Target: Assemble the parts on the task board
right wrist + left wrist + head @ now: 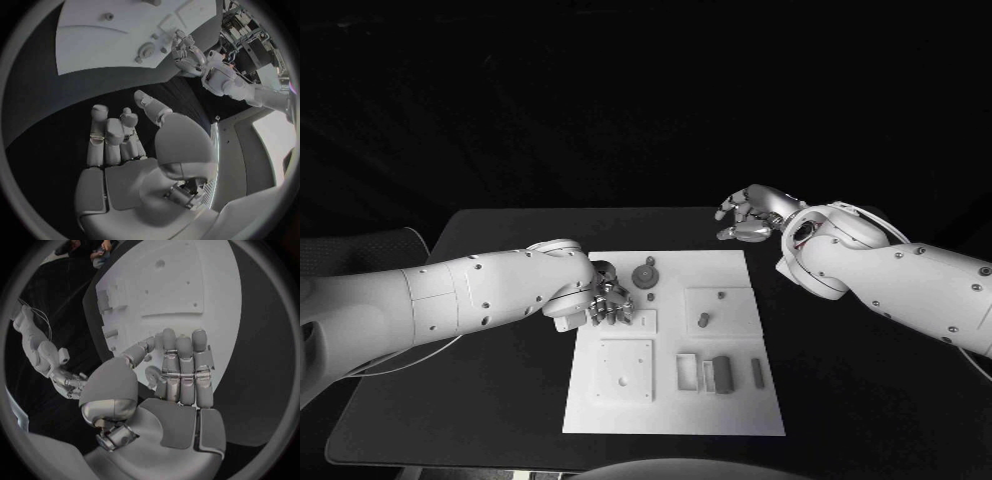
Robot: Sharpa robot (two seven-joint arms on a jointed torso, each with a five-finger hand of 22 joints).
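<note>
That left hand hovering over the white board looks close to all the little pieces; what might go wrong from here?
The left hand sits over the task board, close to the round part. Coming down, its fingers could knock that part or a neighbouring one out of place. From the head view the hand hides what lies beneath it, so a placement may miss. The right hand hangs off the board over the black table, empty, too far to steady anything.

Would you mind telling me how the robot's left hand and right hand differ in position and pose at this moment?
The silver left hand is over the white task board, near its left edge; the silver right hand is off the board, above the black table beyond its far right corner. The left fingers point down at the board; the right's curl loosely in the air. The left most likely holds a small part; the right holds nothing.
</note>
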